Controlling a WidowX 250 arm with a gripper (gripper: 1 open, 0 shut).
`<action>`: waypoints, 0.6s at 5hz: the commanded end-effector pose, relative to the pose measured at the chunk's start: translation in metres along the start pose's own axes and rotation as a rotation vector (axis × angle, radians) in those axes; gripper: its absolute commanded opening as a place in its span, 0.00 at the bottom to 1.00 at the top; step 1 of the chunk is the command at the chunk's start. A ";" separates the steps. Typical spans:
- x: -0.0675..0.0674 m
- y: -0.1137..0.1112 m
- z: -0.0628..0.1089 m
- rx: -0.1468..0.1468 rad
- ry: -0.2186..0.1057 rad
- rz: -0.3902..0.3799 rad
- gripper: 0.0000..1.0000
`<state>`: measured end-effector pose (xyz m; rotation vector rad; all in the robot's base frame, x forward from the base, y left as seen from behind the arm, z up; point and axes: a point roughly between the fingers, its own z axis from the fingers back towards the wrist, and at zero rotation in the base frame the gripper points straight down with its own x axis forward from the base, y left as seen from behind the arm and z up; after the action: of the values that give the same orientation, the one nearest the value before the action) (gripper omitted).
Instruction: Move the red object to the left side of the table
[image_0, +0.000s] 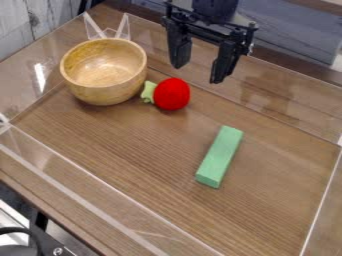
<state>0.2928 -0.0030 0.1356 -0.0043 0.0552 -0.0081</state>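
Note:
The red object (170, 93) is a small round red toy fruit with a pale green stub on its left end. It lies on the brown wood-grain table (120, 150), just right of a wooden bowl. My gripper (198, 60) hangs above and slightly behind the fruit, pointing down. Its two black fingers (177, 48) stand wide apart with nothing between them. The fruit is not touched by either finger.
A round wooden bowl (103, 70) sits at the back left, close to the fruit. A long green block (221, 156) lies right of centre toward the front. Low clear acrylic walls (80, 190) border the tabletop.

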 end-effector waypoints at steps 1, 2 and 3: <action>-0.005 0.001 -0.006 -0.011 -0.008 0.025 1.00; -0.013 0.011 0.002 -0.020 -0.018 0.042 1.00; -0.016 0.016 0.022 -0.035 -0.062 0.037 1.00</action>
<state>0.2734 0.0108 0.1423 -0.0402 0.0564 0.0345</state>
